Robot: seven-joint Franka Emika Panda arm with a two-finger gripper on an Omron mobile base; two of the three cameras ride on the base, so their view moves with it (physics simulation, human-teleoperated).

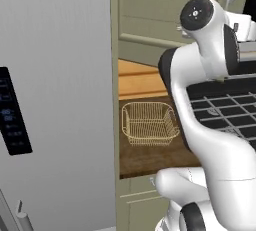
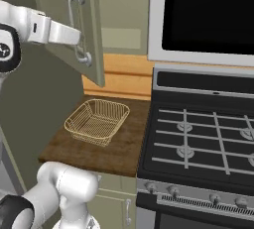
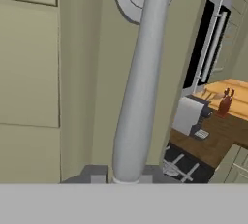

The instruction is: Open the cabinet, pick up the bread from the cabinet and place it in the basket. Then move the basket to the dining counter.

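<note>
The gripper is clamping the cabinet door's rigid, smooth handle mid-length; the door is swinging lightly on its hinges.

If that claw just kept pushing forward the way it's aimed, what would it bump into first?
The gripper is shut on the cabinet's silver handle, so that comes first. Right behind it is the olive door panel; how far behind is hard to judge.
</note>
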